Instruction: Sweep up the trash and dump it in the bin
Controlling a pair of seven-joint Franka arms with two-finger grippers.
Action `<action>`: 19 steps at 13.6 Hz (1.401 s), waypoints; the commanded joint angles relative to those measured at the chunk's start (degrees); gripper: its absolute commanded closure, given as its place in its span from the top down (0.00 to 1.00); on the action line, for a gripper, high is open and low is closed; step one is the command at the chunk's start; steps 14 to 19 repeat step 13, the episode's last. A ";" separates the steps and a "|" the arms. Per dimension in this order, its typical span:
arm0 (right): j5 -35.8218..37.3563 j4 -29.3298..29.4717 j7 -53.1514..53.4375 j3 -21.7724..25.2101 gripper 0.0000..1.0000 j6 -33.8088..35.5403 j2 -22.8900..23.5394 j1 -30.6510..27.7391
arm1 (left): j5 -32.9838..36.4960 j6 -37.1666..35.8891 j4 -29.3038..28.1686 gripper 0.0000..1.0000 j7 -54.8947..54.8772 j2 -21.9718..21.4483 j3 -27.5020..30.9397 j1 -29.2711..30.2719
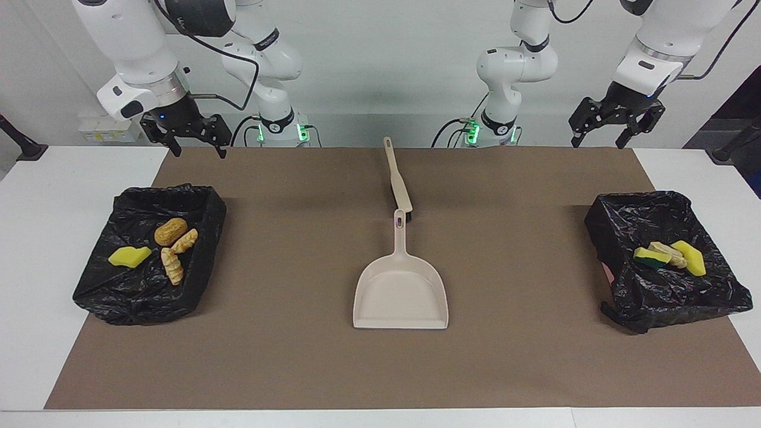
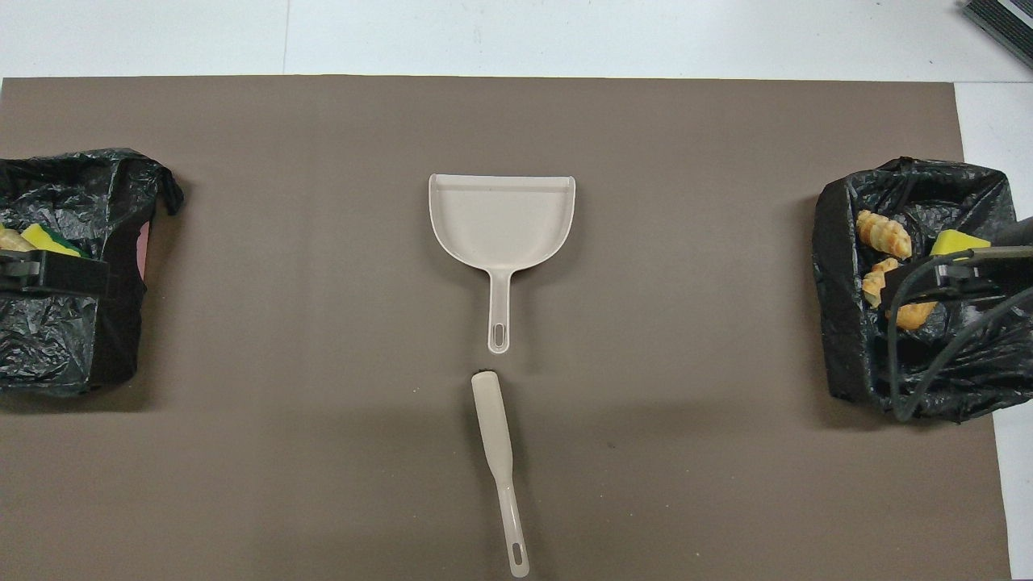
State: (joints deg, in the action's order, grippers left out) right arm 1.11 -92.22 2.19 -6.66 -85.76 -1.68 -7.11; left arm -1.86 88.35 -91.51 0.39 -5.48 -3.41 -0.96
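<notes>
Black-lined bins (image 1: 202,205) (image 1: 600,223) hold the trash (image 1: 171,244) (image 1: 669,255), either side of the dustpan (image 1: 401,291).
Left gripper (image 1: 613,128) and right gripper (image 1: 189,138), fingers apart and empty, hang above the worktop (image 1: 35,196), well apart from the trash.

Dustpan (image 1: 401,292) and brush (image 1: 397,177): smooth beige plastic, slight sheen. Bin liners (image 1: 151,255) at 3 and 9 o'clock of the dustpan: crinkled glossy black plastic film. Mat (image 1: 297,267): matt brown, paper-like; sponge piece (image 1: 129,256) porous, matt yellow.
</notes>
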 commanded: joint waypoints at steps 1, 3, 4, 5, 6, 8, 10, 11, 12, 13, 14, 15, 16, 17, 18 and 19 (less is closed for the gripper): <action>-1.02 -0.77 0.97 -0.19 1.00 0.07 -0.69 -0.54 | -0.87 2.00 -1.57 1.00 0.31 -1.20 -0.11 0.18; -1.02 -0.68 0.97 -0.19 1.00 0.07 -0.69 -0.54 | -0.78 1.83 -1.13 1.00 0.57 -1.11 -0.11 -0.18; -1.02 -0.68 0.97 -0.19 1.00 0.07 -0.69 -0.45 | -0.95 1.56 -0.35 1.00 0.66 -1.02 -0.11 -0.18; -1.02 -0.77 0.97 -0.19 1.00 0.07 -0.69 -0.54 | -0.95 1.56 -0.34 1.00 0.66 -1.02 -0.11 -0.18; -1.02 -0.68 0.97 -0.19 1.00 0.07 -0.69 -0.45 | -0.87 1.65 -0.60 1.00 0.49 -1.11 -0.11 -0.18; -1.02 -0.77 0.97 -0.19 1.00 0.07 -0.69 -0.45 | -0.87 1.65 -0.69 1.00 0.49 -1.11 -0.11 0.52; -1.02 -0.68 0.97 -0.19 1.00 0.07 -0.69 -0.45 | -0.60 1.65 -0.60 1.00 0.40 -1.11 -0.11 0.26; -1.02 -0.77 0.97 -0.19 1.00 0.07 -0.69 -0.45 | -0.51 1.48 -0.69 1.00 0.22 -1.11 -0.11 0.17; -1.02 -0.68 0.97 -0.19 1.00 0.07 -0.69 -0.45 | -0.51 1.21 -0.60 1.00 0.40 -1.11 -0.11 0.00; -1.02 -0.77 0.97 -0.19 1.00 0.07 -0.69 -0.54 | -0.51 1.65 -0.69 1.00 0.75 -1.11 -0.20 -0.26; -1.02 -0.77 0.97 -0.19 1.00 0.07 -0.69 -0.54 | -0.51 1.65 -0.69 1.00 0.75 -1.11 -0.20 -0.26; -1.02 -0.77 0.97 -0.19 1.00 0.07 -0.69 -0.54 | -0.51 1.65 -0.69 1.00 0.75 -1.11 -0.20 -0.26; -1.02 -0.77 0.97 -0.19 1.00 0.07 -0.69 -0.54 | -0.51 1.65 -0.69 1.00 0.75 -1.11 -0.20 -0.26; -1.02 -0.77 0.97 -0.19 1.00 0.07 -0.69 -0.54 | -0.51 1.65 -0.69 1.00 0.75 -1.11 -0.20 -0.26; -1.02 -0.77 0.97 -0.19 1.00 0.07 -0.69 -0.54 | -0.51 1.65 -0.69 1.00 0.75 -1.11 -0.20 -0.26; -1.02 -0.77 0.97 -0.19 1.00 0.07 -0.69 -0.54 | -0.51 1.65 -0.69 1.00 0.75 -1.11 -0.20 -0.26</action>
